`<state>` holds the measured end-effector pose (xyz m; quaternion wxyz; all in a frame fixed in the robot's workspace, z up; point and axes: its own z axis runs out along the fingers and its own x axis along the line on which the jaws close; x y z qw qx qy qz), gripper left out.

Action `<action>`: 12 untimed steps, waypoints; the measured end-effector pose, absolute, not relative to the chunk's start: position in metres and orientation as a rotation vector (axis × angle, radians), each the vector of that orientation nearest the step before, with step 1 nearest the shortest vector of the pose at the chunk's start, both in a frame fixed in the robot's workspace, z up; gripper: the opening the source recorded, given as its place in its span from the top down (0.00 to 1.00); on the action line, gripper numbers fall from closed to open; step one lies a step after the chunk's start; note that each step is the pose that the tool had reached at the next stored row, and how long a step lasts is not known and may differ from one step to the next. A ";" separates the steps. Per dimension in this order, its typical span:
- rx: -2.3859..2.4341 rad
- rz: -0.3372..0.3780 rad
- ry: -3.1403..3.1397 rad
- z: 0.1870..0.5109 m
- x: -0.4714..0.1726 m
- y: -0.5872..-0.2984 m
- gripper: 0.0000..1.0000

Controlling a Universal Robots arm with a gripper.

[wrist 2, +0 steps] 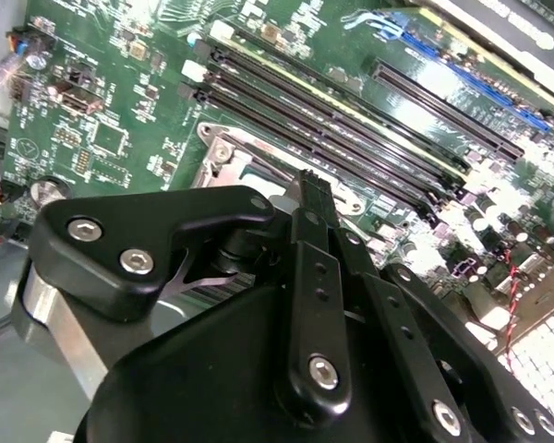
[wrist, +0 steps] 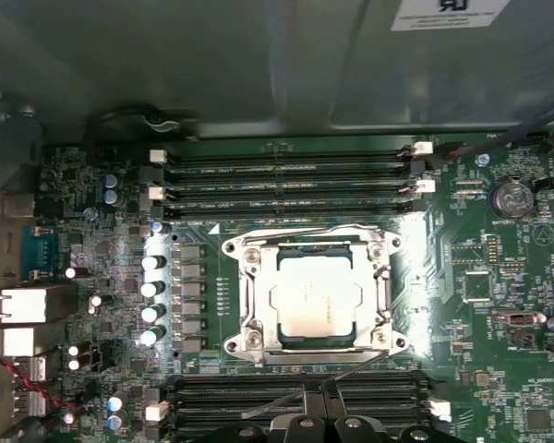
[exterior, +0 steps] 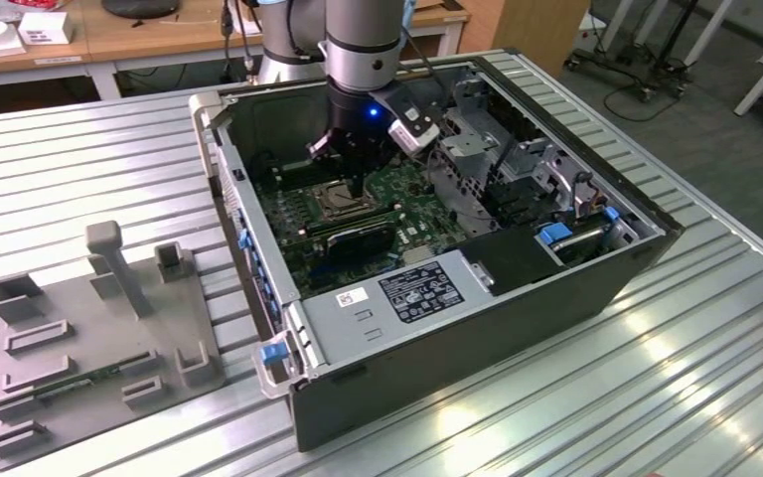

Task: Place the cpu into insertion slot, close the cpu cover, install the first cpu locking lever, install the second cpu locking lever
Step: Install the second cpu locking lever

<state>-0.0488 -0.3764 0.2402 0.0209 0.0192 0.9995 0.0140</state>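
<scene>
The open computer case (exterior: 488,298) lies on its side on the ribbed surface (exterior: 699,378), mid-frame in the exterior view, so the motherboard (wrist: 499,305) faces up for the arm. The gripper (exterior: 355,189), shut and empty, hangs over the insertion slot (wrist: 245,309). There the cpu (wrist: 314,297) sits centre-frame, the cpu cover (wrist: 380,286) framing it, apparently lowered
</scene>
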 end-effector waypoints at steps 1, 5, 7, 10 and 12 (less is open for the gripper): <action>0.059 0.043 3.099 0.240 -0.050 -0.376 0.89; 0.059 0.043 3.099 0.238 -0.055 -0.376 0.89; 0.059 0.043 3.099 0.237 -0.057 -0.376 0.89; 0.059 0.043 3.099 0.235 -0.059 -0.376 0.89; 0.059 0.043 3.099 0.235 -0.059 -0.376 0.89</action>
